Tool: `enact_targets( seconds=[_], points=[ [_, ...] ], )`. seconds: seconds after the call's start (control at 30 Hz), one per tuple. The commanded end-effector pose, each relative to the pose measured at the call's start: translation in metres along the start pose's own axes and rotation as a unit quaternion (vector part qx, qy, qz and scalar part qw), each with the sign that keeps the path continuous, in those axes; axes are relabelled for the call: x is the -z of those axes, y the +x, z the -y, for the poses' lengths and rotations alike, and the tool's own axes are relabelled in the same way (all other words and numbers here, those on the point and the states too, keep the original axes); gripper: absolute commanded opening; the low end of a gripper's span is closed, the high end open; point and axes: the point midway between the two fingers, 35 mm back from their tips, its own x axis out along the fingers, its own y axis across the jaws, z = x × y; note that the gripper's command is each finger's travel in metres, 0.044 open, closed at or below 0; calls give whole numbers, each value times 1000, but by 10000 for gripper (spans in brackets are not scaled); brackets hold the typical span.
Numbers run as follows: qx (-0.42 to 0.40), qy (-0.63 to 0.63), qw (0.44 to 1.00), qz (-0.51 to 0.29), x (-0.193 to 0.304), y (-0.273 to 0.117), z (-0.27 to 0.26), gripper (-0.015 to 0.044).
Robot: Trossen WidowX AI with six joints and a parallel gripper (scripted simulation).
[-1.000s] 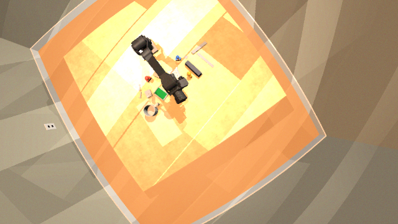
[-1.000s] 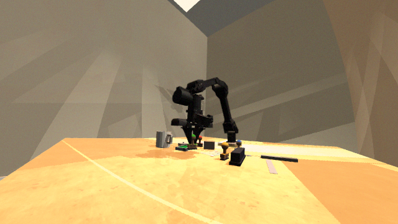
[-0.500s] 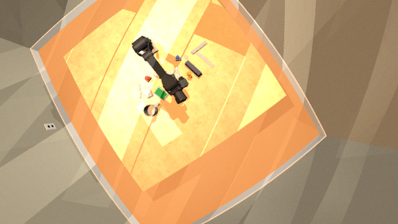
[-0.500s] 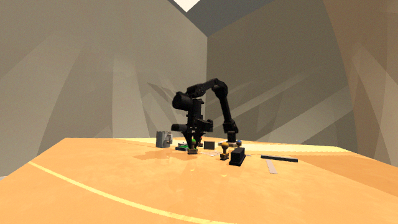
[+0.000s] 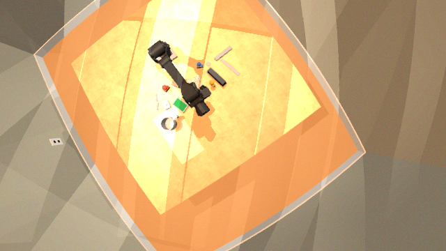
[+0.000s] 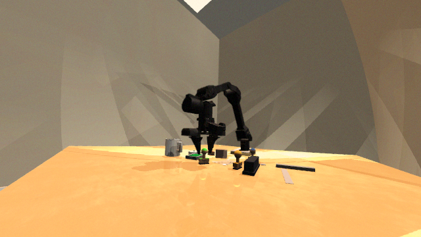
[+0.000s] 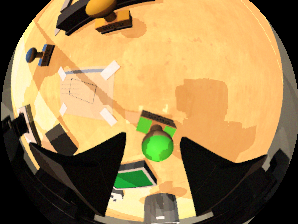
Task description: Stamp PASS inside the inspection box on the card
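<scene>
The stamp with the green knob [image 6: 204,151] [image 7: 157,146] stands upright on the bench; its lettering is not readable. My gripper [image 6: 204,153] [image 7: 154,139] is open, with a fingertip on either side of the green knob and a gap at both sides. In the top view the arm hides the fingers and this stamp. The green ink pad [image 5: 180,104] [image 7: 134,178] lies just beside the stamp. The card [image 7: 104,93] lies to the left in the wrist view, taped at its corners. A thin box outline shows on it; I cannot make out a print inside.
An orange stamp [image 5: 212,84] [image 6: 237,154] [image 7: 114,22] stands near a long black block [image 5: 217,77] [image 6: 251,165]. There is a blue stamp [image 5: 198,65] [image 6: 252,151], a red stamp [image 5: 165,88], a grey mug [image 6: 172,147] [image 7: 161,207] and a dark block [image 6: 221,153] [image 7: 61,139].
</scene>
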Motion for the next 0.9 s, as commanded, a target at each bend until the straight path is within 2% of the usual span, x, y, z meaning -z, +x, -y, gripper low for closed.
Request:
enact_targets(
  seconds=[0.0, 0.1, 0.17, 0.87],
  points=[
    [15, 0, 1000, 4, -1, -51, 6, 253],
    [15, -1, 1000, 4, 0, -92, 1, 253],
    [14, -1, 1000, 5, 0, -102, -1, 253],
    [16, -3, 1000, 3, 0, -102, -1, 253]
  ],
)
